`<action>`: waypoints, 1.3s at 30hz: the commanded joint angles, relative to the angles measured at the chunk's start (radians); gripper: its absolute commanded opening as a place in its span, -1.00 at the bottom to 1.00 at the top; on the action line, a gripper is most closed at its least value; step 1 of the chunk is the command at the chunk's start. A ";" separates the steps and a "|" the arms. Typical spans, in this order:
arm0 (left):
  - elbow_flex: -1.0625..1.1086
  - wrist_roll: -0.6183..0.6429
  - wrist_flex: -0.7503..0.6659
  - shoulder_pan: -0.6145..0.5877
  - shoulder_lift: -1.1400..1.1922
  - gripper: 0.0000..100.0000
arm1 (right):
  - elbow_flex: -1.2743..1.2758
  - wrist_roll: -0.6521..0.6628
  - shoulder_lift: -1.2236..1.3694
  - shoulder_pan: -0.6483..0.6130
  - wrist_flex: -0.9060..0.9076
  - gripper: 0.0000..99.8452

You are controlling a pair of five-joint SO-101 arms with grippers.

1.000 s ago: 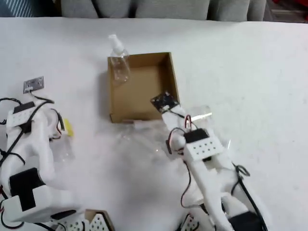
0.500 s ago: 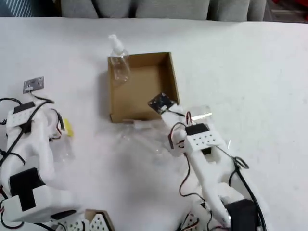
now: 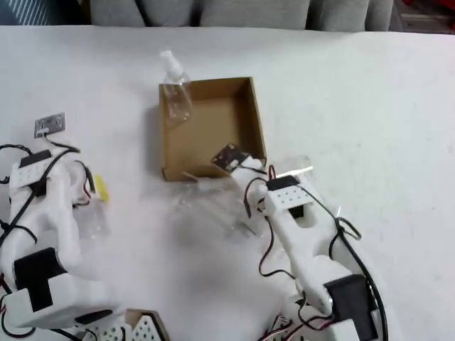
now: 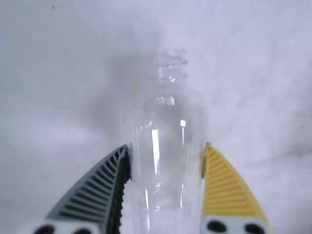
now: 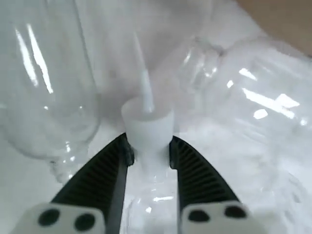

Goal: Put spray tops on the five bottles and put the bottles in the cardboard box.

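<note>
Watching from above, so treat this as a rough count. The right claw (image 5: 147, 146) is clamped on a white top (image 5: 146, 124), with its thin tube pointing away from the claw. As far as I can tell, that top isn't seated on anything yet. Loose bottles (image 5: 53, 83) lie right around it, clear and on their sides, one close by on either flank of the top. From above, that huddle sits on the counter (image 3: 370, 92) just in front of the near wall of the box (image 3: 250, 114), with the claw over it. It's clear plastic on white, so I can't count them for sure, but it looks like about three.

The left claw (image 4: 165, 161) is closed around a bottle (image 4: 168, 126) of its own. It grips the body, and the bare threaded neck points away with no top on it. That claw is at the counter's left side, well apart from the box.

Done so far is one capped bottle (image 3: 175, 96), standing at the box's far left corner. I think it's inside, but I can't swear it isn't just outside against the wall.

My read is one of five finished at best. A second looks ready to go, with the top in one claw and the open bottle in the other, and the two just have to meet. After that, the loose ones need tops and boxing.
</note>
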 commanded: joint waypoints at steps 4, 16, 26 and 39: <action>-0.025 -0.055 -0.034 -0.013 -0.010 -0.95 | -0.169 0.155 -0.214 0.054 0.360 -0.97; -0.023 -0.061 -0.034 -0.013 -0.010 -0.95 | -0.313 0.723 -0.274 0.866 0.659 -0.97; -0.011 -0.061 -0.035 -0.013 -0.012 -0.95 | -0.147 1.016 -0.016 1.152 0.245 -0.79; -0.009 -0.061 -0.035 -0.013 -0.012 -0.95 | -0.183 0.951 0.050 1.182 0.125 -0.53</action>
